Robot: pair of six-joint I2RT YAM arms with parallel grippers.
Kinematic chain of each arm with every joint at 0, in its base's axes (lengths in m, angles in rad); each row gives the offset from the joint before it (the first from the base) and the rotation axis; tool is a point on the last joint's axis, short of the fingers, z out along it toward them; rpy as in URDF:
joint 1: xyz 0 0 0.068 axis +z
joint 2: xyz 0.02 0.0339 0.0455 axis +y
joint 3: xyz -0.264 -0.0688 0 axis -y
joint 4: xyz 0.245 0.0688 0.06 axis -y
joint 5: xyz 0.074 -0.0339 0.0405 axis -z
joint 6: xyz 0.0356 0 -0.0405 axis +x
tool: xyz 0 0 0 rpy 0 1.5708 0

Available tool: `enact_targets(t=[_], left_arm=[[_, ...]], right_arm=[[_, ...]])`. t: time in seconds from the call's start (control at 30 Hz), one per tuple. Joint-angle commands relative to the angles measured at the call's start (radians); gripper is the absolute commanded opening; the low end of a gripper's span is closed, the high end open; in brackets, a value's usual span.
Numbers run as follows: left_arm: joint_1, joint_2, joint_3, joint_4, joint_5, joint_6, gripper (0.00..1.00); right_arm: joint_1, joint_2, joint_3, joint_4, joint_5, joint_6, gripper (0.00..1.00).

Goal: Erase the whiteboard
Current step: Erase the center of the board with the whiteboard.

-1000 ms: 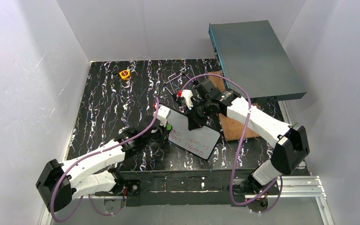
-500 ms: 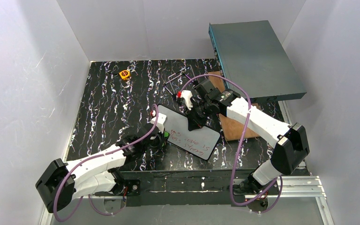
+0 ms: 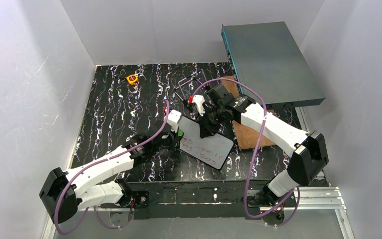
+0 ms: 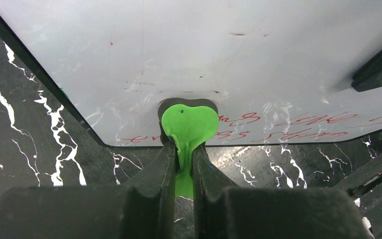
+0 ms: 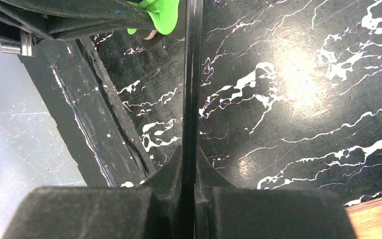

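Note:
The whiteboard (image 3: 210,145) lies tilted at the table's middle, white with a thin black frame. Red handwriting (image 4: 288,127) runs along its near part, and the area above is wiped with faint smears. My left gripper (image 3: 175,133) is shut on a green eraser piece (image 4: 189,123), which presses on the board's surface (image 4: 229,59) by its left edge. My right gripper (image 3: 205,130) is shut on the board's far edge. In the right wrist view this gripper (image 5: 189,154) clamps the thin black frame (image 5: 191,74), and the green piece (image 5: 159,12) shows at the top.
A large grey-teal metal box (image 3: 271,59) stands at the back right. A brown wooden board (image 3: 248,135) lies beside the whiteboard. A small orange object (image 3: 132,78) and black wire pieces (image 3: 186,84) sit at the back of the black marbled table (image 3: 114,114). White walls enclose it.
My left gripper slid the green piece down and left along the board, then came back up to the board's left edge. The right arm and the board stayed put.

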Motion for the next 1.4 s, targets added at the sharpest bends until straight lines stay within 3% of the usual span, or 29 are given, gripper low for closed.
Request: enact_targets(t=[0.0,0.43,1.03,1.23,1.37], left_arm=[[-0.005,0.013,0.050,0.073,-0.003,0.004,0.00],[-0.101,0.072,-0.127,0.106,-0.066,-0.157,0.00],[-0.104,0.031,0.146,0.017,-0.147,-0.005,0.00],[-0.102,0.029,0.115,0.017,-0.161,-0.007,0.00],[-0.102,0.049,0.018,0.052,-0.141,-0.051,0.00]], right_arm=[[0.024,-0.012,0.007,0.028,-0.113,-0.040,0.01],[0.024,-0.005,0.012,0.024,-0.116,-0.039,0.01],[0.024,-0.020,0.002,0.026,-0.112,-0.038,0.01],[0.024,-0.022,0.002,0.026,-0.112,-0.038,0.01],[0.024,-0.023,0.001,0.026,-0.112,-0.039,0.01]])
